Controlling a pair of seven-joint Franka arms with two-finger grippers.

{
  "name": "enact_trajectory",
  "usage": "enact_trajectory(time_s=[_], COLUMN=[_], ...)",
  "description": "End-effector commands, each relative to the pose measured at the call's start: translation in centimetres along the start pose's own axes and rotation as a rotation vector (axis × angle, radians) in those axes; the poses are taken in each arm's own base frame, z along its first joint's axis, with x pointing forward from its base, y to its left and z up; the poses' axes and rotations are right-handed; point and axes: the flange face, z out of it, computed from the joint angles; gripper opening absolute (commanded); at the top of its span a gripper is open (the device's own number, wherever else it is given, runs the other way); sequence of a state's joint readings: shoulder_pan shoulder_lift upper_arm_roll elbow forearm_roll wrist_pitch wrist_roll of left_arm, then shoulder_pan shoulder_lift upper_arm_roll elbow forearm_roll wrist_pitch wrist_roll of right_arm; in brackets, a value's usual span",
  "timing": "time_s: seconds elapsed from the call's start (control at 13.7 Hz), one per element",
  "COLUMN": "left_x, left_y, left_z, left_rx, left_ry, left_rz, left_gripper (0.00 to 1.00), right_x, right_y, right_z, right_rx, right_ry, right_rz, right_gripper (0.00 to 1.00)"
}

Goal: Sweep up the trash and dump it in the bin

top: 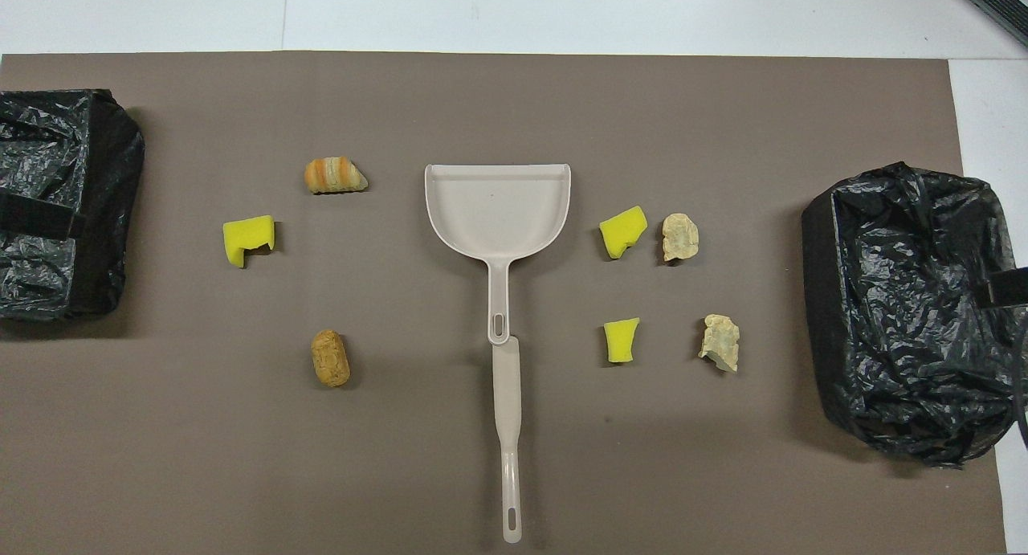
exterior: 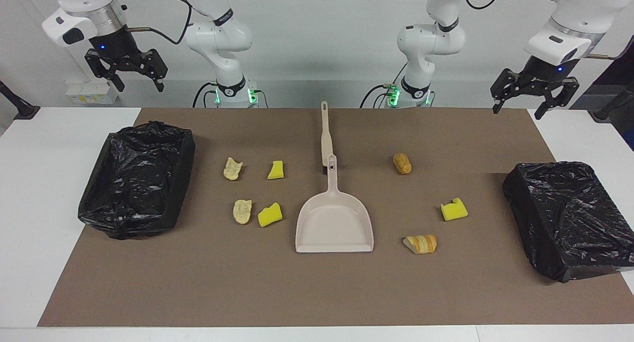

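Seven scraps of trash lie on the brown mat. Toward the right arm's end are two beige pieces (exterior: 233,168) (exterior: 242,211) and two yellow sponge chunks (exterior: 276,170) (exterior: 270,215). Toward the left arm's end are a brown roll (exterior: 402,163), a yellow chunk (exterior: 453,209) and a striped bread piece (exterior: 420,243). The beige dustpan (exterior: 334,223) lies mid-mat. The brush (exterior: 325,134) lies in line with its handle, nearer to the robots. My right gripper (exterior: 126,70) hangs open and empty, raised above the right arm's end of the table. My left gripper (exterior: 535,92) hangs open and empty, raised above the left arm's end.
Two bins lined with black bags stand on the mat, one at the right arm's end (exterior: 136,178) and one at the left arm's end (exterior: 569,218). White table shows around the mat (exterior: 317,292).
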State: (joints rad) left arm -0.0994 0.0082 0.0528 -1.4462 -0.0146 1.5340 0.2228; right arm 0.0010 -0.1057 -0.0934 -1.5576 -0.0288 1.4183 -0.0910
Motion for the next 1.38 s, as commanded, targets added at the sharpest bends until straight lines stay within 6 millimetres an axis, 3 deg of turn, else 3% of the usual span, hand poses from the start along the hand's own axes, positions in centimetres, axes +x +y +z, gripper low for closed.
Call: enact_trajectory(time_s=[0.0,0.51,0.73,0.87,0.95,1.31], left_x=[-0.4,-0.2,-0.1,-0.2,-0.2,-0.9], left_y=[0.2,0.4,0.8,0.8,0.8,0.9], left_z=[-0.3,-0.1,0.0,0.0,0.0,0.4], left_rx=[0.002,0.000,-0.004,-0.004,-0.005,-0.008], left_ry=[-0.011,-0.006,0.001,-0.002,-0.004,-0.016], left_rz=[-0.007,-0.004,0.004,0.002,0.001,0.000], left_gripper=[1.00,1.00,1.00,1.00,1.00,1.00], right_x=[-0.7,-0.6,-1.9,-1.4,-0.8,3.2], right_y=[0.3,0.0,-0.1,-0.9,-2.3,-13.5], right_z=[0.1,1.5,3.2,3.1,3.3,7.3], right_rx=[-0.016,-0.014,-0.011,-0.038,-0.042,-0.041], right_ry=[0.007,-0.014,-0.046,-0.028,-0.014,0.010], right_rz=[-0.015,-0.022,-0.026,-0.041,-0.049,-0.058], right_gripper=[1.00,1.00,1.00,1.00,1.00,1.00])
